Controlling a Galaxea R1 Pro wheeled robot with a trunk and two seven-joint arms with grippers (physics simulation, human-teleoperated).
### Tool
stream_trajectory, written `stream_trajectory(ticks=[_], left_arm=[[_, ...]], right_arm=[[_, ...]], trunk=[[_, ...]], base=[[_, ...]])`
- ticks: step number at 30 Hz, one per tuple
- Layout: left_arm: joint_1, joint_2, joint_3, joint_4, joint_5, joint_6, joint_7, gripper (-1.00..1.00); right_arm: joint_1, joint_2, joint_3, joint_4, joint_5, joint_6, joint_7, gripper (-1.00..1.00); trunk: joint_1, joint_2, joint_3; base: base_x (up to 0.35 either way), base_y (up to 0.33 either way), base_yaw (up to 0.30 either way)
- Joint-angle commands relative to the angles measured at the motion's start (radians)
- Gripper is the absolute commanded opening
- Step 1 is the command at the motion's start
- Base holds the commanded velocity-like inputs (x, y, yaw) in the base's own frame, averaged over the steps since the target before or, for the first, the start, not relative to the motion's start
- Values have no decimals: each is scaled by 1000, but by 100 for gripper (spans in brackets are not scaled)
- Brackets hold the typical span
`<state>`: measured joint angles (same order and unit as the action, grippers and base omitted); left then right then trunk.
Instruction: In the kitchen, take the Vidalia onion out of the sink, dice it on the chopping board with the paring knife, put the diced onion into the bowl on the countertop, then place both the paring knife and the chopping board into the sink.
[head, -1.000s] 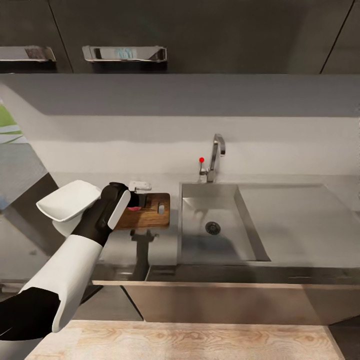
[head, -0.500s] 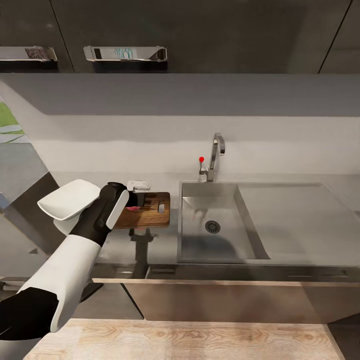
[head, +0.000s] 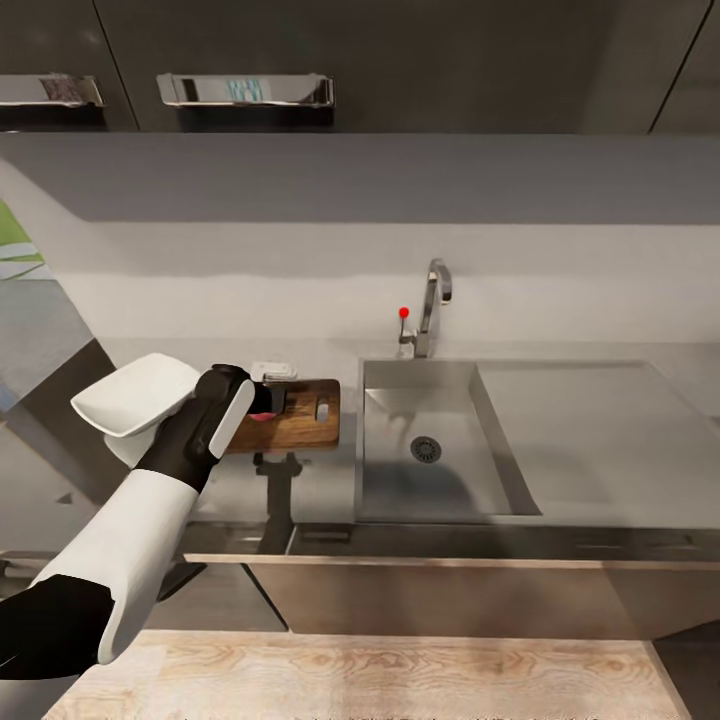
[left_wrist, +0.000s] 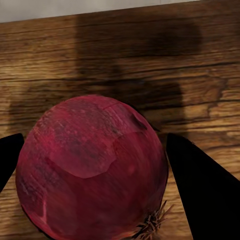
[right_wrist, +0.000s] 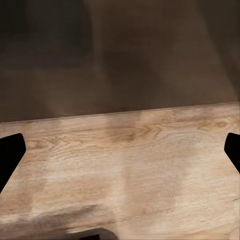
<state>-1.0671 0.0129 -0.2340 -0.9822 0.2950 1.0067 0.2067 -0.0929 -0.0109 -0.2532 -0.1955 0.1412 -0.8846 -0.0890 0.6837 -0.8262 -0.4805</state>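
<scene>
My left gripper (head: 268, 400) hangs just over the dark brown chopping board (head: 300, 418), shut on a dark red onion (left_wrist: 92, 170). In the left wrist view its black fingers (left_wrist: 192, 180) press the onion's two sides, with the board's wood grain (left_wrist: 125, 55) right beneath. A white squarish bowl (head: 120, 405) stands on the grey countertop (head: 320, 480) left of the board, partly behind my left forearm. Right of the board lies the steel sink (head: 400, 490), its basin bare around the drain (head: 425, 450). I cannot make out the paring knife. My right gripper (right_wrist: 122, 145) is open over a wooden floor.
The chrome faucet (head: 432, 300) with its red dot rises behind the basin, and the flat drainboard (head: 590, 430) stretches to the right. A small white object (head: 275, 371) sits at the board's far edge. Dark upper cabinets (head: 400, 60) hang above the counter.
The whole head view has shifted slightly, so the camera moved. My left gripper stays over the board with the onion in it.
</scene>
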Motion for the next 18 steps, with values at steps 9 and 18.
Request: stream_trajectory(ticks=[9, 18], left_arm=[[-1, 1, -4, -1, 9, 3, 11, -100], [-1, 0, -4, -1, 9, 3, 11, -100]], right_arm=[[-1, 0, 1, 1, 11, 7, -6, 100], [-1, -1, 2, 1, 12, 9, -6, 100]], trunk=[[0, -1, -13], [0, -1, -13]], base=[[0, 0, 0], [0, 0, 0]])
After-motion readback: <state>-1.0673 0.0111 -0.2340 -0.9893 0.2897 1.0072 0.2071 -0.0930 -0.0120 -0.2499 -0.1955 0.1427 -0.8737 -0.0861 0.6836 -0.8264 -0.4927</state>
